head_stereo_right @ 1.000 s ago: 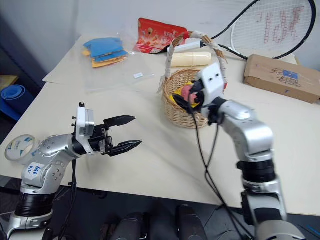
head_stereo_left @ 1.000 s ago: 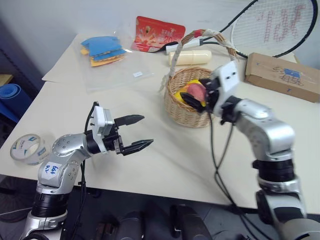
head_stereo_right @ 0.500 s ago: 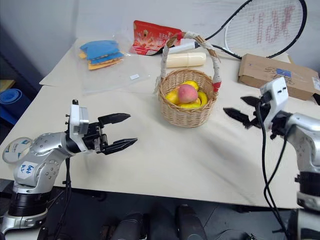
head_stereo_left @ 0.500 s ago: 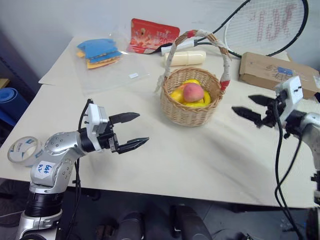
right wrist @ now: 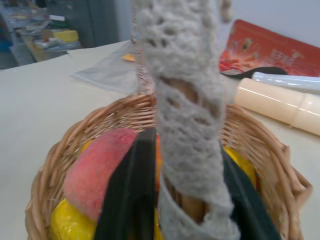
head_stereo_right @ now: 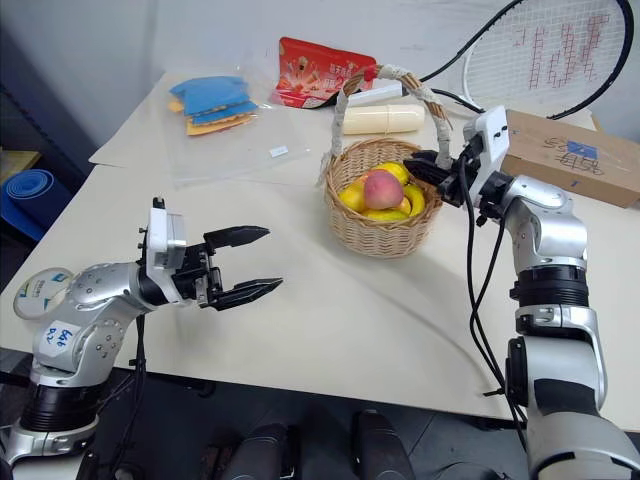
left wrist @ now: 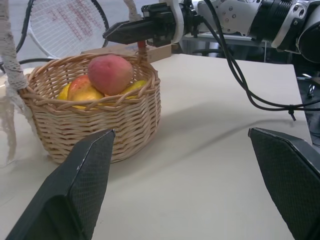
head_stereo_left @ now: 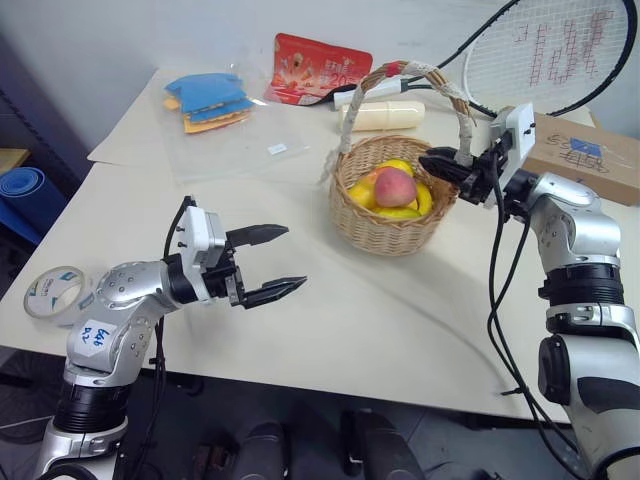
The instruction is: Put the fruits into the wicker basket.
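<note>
Basket (head_stereo_left: 385, 225): holds peach (head_stereo_left: 395, 186) and yellow fruits (head_stereo_left: 408, 203).
Right gripper (right wrist: 182, 200): mine, clamped on basket's handle (right wrist: 187, 120).
Left gripper (head_stereo_left: 283, 264): fingers apart, empty.

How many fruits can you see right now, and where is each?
3 for certain, all in the wicker basket: a pink-red peach on top, a yellow fruit on its left, another yellow one behind. More may be hidden underneath. No fruit lies on the table.
</note>
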Action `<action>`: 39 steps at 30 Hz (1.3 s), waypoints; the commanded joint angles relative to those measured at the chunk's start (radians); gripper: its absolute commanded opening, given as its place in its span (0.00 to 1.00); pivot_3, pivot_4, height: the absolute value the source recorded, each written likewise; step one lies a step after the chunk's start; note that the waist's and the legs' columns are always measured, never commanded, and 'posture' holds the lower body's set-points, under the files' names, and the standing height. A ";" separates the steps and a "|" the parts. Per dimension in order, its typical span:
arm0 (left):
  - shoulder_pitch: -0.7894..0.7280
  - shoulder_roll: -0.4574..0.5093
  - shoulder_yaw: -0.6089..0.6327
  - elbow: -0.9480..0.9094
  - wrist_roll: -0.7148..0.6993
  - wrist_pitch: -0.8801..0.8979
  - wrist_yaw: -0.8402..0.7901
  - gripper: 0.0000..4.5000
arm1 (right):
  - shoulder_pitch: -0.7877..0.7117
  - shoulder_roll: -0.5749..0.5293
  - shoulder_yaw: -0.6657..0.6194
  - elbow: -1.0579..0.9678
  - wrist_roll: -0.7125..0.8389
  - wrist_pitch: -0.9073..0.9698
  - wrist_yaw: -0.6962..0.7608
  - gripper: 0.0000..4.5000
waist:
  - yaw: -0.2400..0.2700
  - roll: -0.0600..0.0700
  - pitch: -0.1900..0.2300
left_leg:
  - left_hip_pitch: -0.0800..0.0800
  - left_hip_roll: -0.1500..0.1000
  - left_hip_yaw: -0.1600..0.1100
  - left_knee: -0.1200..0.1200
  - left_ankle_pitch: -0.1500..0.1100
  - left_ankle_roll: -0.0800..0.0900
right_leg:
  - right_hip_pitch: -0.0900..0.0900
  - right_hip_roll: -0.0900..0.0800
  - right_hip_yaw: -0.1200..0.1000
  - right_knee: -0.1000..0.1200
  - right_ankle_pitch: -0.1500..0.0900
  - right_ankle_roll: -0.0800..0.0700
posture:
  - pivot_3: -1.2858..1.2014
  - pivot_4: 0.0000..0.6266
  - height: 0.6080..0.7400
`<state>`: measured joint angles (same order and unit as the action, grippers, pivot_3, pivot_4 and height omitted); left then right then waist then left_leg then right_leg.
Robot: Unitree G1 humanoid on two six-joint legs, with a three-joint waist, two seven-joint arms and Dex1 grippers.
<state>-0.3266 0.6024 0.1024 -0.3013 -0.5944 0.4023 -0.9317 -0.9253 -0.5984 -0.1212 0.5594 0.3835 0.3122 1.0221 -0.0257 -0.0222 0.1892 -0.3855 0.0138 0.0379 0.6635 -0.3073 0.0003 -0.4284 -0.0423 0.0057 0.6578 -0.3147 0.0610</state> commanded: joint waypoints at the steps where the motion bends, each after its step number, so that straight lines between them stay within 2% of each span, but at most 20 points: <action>1: -0.013 0.014 0.023 -0.007 -0.013 -0.014 -0.014 1.00 | 0.027 -0.049 -0.031 -0.058 0.015 0.007 0.030 0.00 | 0.001 0.000 0.000 | 0.000 0.000 0.000 0.000 0.000 0.000 | 0.000 0.000 0.000 0.000 0.000 0.000 | 0.52 0.24 1.00; 4: -0.044 0.009 0.010 0.022 -0.009 -0.024 -0.035 1.00 | 0.084 -0.076 -0.098 -0.212 0.100 0.120 0.002 0.00 | 0.002 0.000 0.000 | -0.001 0.000 -0.001 0.000 0.000 0.000 | 0.000 0.000 -0.001 0.000 0.000 0.000 | 0.52 0.24 1.00; 8: -0.094 -0.018 -0.032 0.079 0.006 -0.048 -0.072 1.00 | 0.241 -0.120 -0.228 -0.458 0.148 0.184 -0.114 0.00 | 0.007 0.000 0.000 | -0.001 0.000 -0.001 0.000 0.000 0.000 | 0.000 0.000 -0.001 0.000 0.000 0.000 | 0.52 0.24 1.00; 10: -0.115 -0.030 -0.049 0.104 0.012 -0.058 -0.088 1.00 | 0.308 -0.124 -0.318 -0.553 0.188 0.202 -0.176 0.00 | 0.013 0.000 0.000 | -0.002 0.000 -0.001 0.000 0.000 0.000 | 0.000 0.000 -0.001 -0.001 0.000 0.000 | 0.52 0.24 1.00; 12: -0.152 -0.053 -0.082 0.154 0.022 -0.075 -0.122 1.00 | 0.456 -0.134 -0.495 -0.710 0.234 0.243 -0.243 0.00 | 0.024 0.000 0.000 | -0.002 0.000 -0.001 0.000 0.000 0.000 | 0.000 0.000 -0.001 0.000 0.000 0.000 | 0.52 0.24 1.00; 16: -0.198 -0.082 -0.118 0.214 0.041 -0.102 -0.162 1.00 | 0.647 -0.129 -0.683 -0.833 0.260 0.255 -0.333 0.00 | 0.030 0.000 0.000 | -0.001 0.000 -0.001 0.000 0.000 0.000 | 0.000 0.000 -0.001 -0.001 0.000 0.000 | 0.52 0.24 1.00; 20: -0.248 -0.116 -0.143 0.271 0.061 -0.126 -0.189 1.00 | 0.756 -0.107 -0.759 -0.781 0.211 0.153 -0.372 0.00 | 0.020 0.001 0.000 | 0.000 -0.001 0.001 0.001 0.000 0.002 | 0.002 0.000 0.001 -0.004 0.001 0.002 | 0.52 0.24 1.00; 26: -0.257 -0.136 -0.160 0.273 0.064 -0.126 -0.219 1.00 | 0.722 -0.078 -0.671 -0.495 0.100 -0.095 -0.381 0.00 | -0.008 0.002 -0.001 | 0.004 -0.001 0.004 0.000 0.001 0.002 | 0.002 0.002 0.004 0.000 0.001 0.002 | 0.52 0.24 1.00; 29: -0.240 -0.114 -0.166 0.247 0.052 -0.111 -0.261 1.00 | 0.705 -0.088 -0.641 -0.394 0.110 -0.112 -0.354 0.00 | -0.009 0.002 -0.001 | 0.005 -0.001 0.005 0.000 0.001 0.001 | 0.002 0.003 0.005 0.001 0.001 0.002 | 0.52 0.24 1.00; 30: -0.237 -0.106 -0.166 0.240 0.049 -0.105 -0.272 1.00 | 0.715 -0.105 -0.627 -0.386 0.127 -0.068 -0.328 0.05 | -0.009 0.002 -0.001 | 0.007 -0.001 0.007 -0.001 0.001 0.001 | 0.002 0.003 0.007 0.001 0.001 0.002 | 0.52 0.24 1.00; 33: -0.234 -0.092 -0.166 0.230 0.046 -0.091 -0.294 1.00 | 0.737 -0.138 -0.617 -0.360 0.104 -0.095 -0.320 0.22 | -0.007 0.002 -0.001 | 0.011 -0.001 0.008 -0.002 0.001 0.001 | 0.006 0.003 0.008 0.001 0.001 0.002 | 0.52 0.24 1.00; 35: -0.226 -0.083 -0.163 0.224 0.045 -0.084 -0.309 1.00 | 0.768 -0.160 -0.645 -0.381 0.106 -0.104 -0.320 0.38 | -0.002 0.002 -0.001 | 0.013 -0.001 0.008 -0.002 0.001 0.001 | 0.008 0.003 0.008 0.000 0.001 0.002 | 0.52 0.24 1.00; 39: -0.204 -0.060 -0.152 0.232 0.050 -0.088 -0.336 1.00 | 0.932 -0.210 -0.713 -0.485 0.114 -0.112 -0.247 0.68 | 0.003 0.003 -0.001 | 0.013 -0.001 0.008 -0.004 0.000 0.002 | 0.009 0.003 0.008 -0.003 0.001 0.002 | 0.52 0.24 1.00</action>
<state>-0.5320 0.5306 -0.0636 -0.0395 -0.5269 0.3193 -1.2541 -0.0300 -0.7694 -0.7664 0.1366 0.4860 0.2234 0.7383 -0.0224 -0.0194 0.1878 -0.3720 0.0131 0.0459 0.6595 -0.3068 0.0022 -0.4192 -0.0398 0.0138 0.6547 -0.3138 0.0627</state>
